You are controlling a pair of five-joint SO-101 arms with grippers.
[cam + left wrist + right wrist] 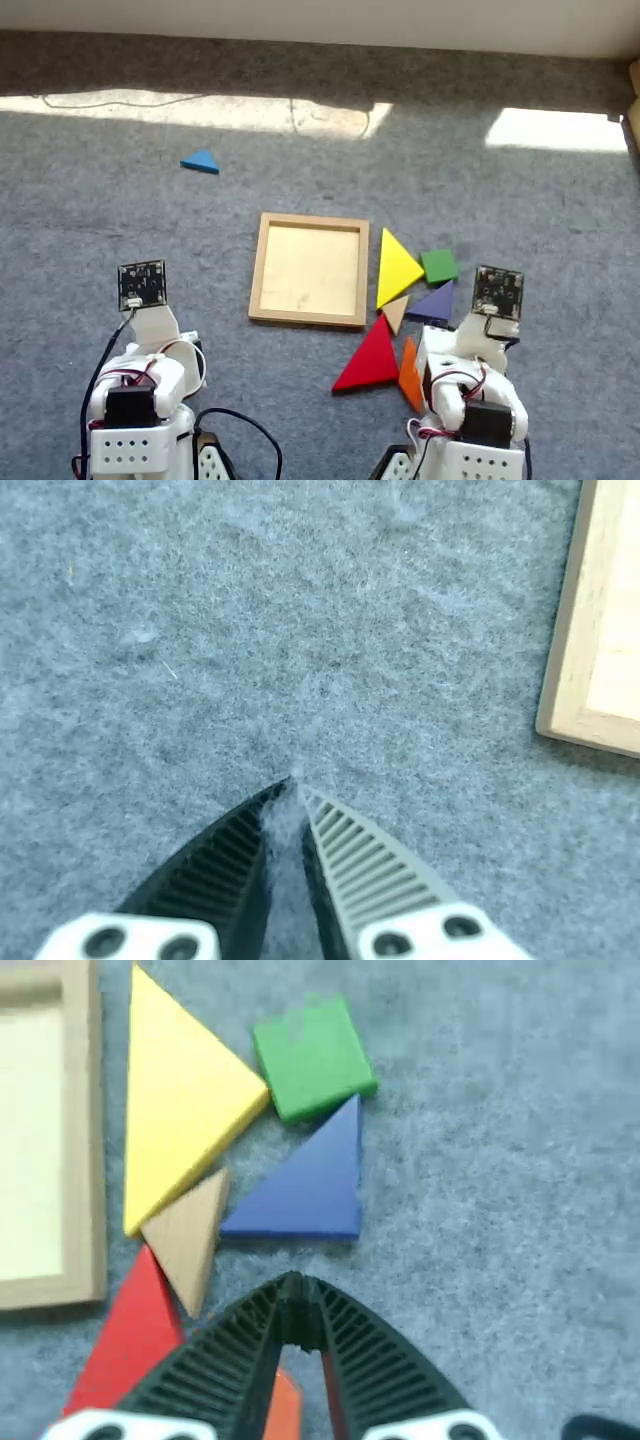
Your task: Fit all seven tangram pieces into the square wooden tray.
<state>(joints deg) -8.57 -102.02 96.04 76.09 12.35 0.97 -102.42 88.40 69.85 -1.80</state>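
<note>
The tray (309, 219) lies on the carpet (520, 200). Pieces yellow (397, 266), green (438, 265), purple (435, 303), tan (396, 313), red (372, 358) and orange (409, 373) cluster at its 3 to 5 o'clock, with a blue triangle (202, 162) well apart between 10 and 11. The left gripper (297, 788) and right gripper (296, 1282) are closed, empty.

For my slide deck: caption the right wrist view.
Shut right gripper over the carpet, pointing at yellow, green, blue, tan and red pieces beside the tray.

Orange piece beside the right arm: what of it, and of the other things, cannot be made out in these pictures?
1. Orange flat tangram piece: its outline is unclear. The right arm covers part of it in the high view, and the right hand covers most of it in the right wrist view.
2. Square wooden tray: mostly cut off by the left wrist view's edge.
</note>
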